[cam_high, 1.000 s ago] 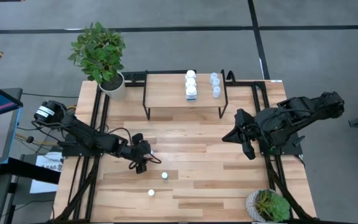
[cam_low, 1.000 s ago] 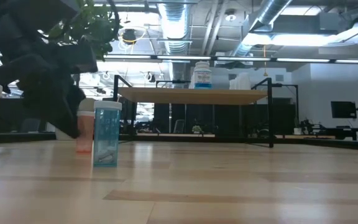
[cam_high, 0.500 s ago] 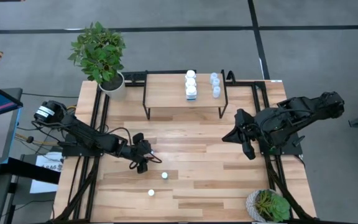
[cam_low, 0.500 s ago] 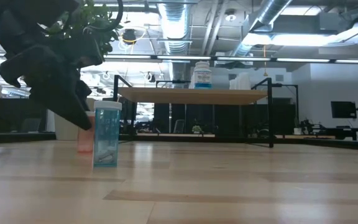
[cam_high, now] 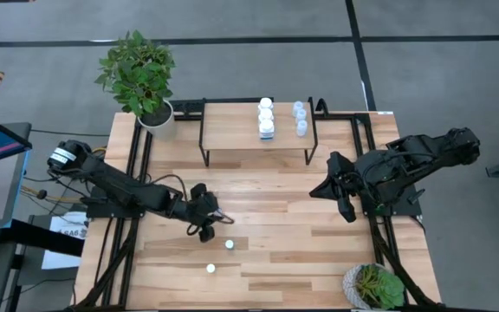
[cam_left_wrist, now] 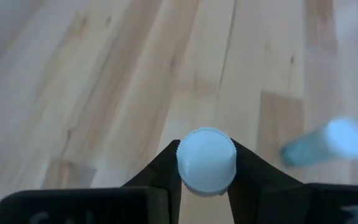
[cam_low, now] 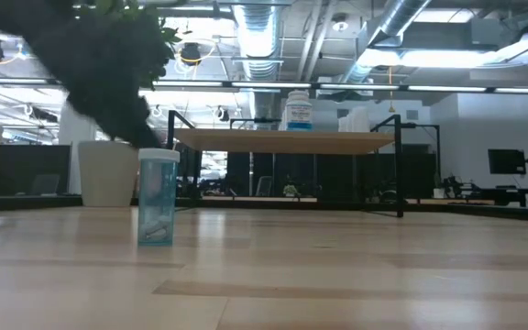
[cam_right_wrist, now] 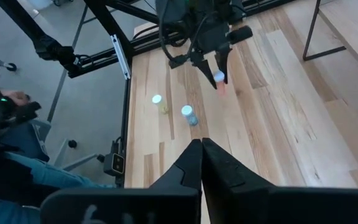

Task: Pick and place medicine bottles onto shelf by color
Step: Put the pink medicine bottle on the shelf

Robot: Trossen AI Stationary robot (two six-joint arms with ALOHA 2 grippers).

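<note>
Plank table [cam_high: 267, 208]; left claw [cam_left_wrist: 206, 167] grips white-capped bottle [cam_left_wrist: 206, 160]; right claw [cam_right_wrist: 202, 149] closed.

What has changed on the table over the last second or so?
The left gripper, shut on a white-capped bottle, lifted it off the table and shifted slightly toward the table's middle; in the low view the reddish bottle is gone from behind the blue bottle. The right gripper, the two loose bottles and those on the shelf stayed put.

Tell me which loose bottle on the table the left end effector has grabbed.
The white-capped reddish bottle, clamped in the left end effector. The blue bottle and the yellowish bottle stand free.
</note>
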